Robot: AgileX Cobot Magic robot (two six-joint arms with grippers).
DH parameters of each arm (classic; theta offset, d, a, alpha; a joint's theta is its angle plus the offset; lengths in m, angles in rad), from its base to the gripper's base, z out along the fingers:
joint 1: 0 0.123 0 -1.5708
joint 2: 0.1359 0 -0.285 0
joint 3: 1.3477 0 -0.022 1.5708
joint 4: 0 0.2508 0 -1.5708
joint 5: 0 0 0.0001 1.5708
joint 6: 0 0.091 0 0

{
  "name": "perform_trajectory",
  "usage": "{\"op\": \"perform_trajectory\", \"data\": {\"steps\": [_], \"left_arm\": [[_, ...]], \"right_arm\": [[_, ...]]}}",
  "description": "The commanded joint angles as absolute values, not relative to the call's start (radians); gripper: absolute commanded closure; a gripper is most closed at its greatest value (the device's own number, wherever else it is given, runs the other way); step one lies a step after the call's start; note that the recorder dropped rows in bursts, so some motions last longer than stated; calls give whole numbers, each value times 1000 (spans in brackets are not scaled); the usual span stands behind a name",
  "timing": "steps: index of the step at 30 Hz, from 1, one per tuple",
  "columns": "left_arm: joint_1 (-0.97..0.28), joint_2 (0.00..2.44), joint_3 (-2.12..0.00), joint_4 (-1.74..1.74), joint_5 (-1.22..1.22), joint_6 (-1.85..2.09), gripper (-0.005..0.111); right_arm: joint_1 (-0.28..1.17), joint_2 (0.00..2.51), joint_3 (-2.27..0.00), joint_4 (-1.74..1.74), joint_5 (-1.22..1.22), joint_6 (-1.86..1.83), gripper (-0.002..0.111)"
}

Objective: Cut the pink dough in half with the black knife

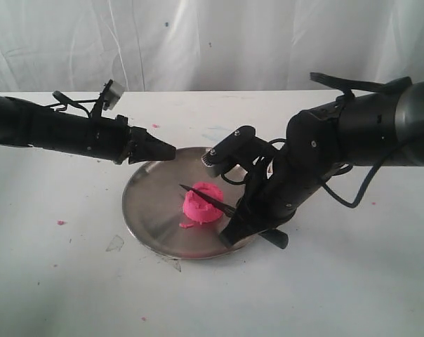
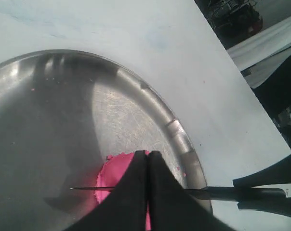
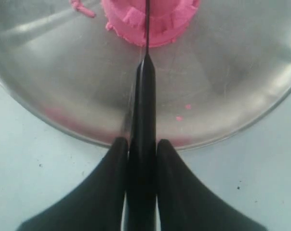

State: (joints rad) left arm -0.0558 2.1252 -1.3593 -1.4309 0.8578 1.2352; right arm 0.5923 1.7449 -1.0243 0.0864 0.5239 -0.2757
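The exterior camera looks from the front, slightly downward, at mid distance. The left wrist camera looks steeply down past the left gripper [image 2: 147, 159] from nearby. The right wrist camera looks along the black knife [image 3: 144, 144], very close. All three views share the steel plate [image 1: 145, 210] and pink dough [image 1: 201, 203].

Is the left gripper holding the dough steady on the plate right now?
No, the left gripper hangs shut and empty above the plate's far rim, apart from the pink dough, while the right gripper holds the black knife.
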Motion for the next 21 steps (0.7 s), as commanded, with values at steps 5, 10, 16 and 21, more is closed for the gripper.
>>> {"op": "perform_trajectory", "data": {"steps": [5, 10, 16, 21], "left_arm": [[-106, 2167, -1358, -1413, 853, 1237, 107], [-106, 2178, -1358, -1389, 836, 1233, 107], [-106, 2177, -1358, -1389, 826, 1233, 107], [-106, 2177, -1358, -1389, 819, 1233, 107]], "right_arm": [[586, 1735, -1025, 79, 509, -284, 108], [586, 1737, -1025, 81, 490, -284, 108], [586, 1737, -1025, 81, 486, -284, 108], [586, 1737, -1025, 81, 495, -284, 108]]}}
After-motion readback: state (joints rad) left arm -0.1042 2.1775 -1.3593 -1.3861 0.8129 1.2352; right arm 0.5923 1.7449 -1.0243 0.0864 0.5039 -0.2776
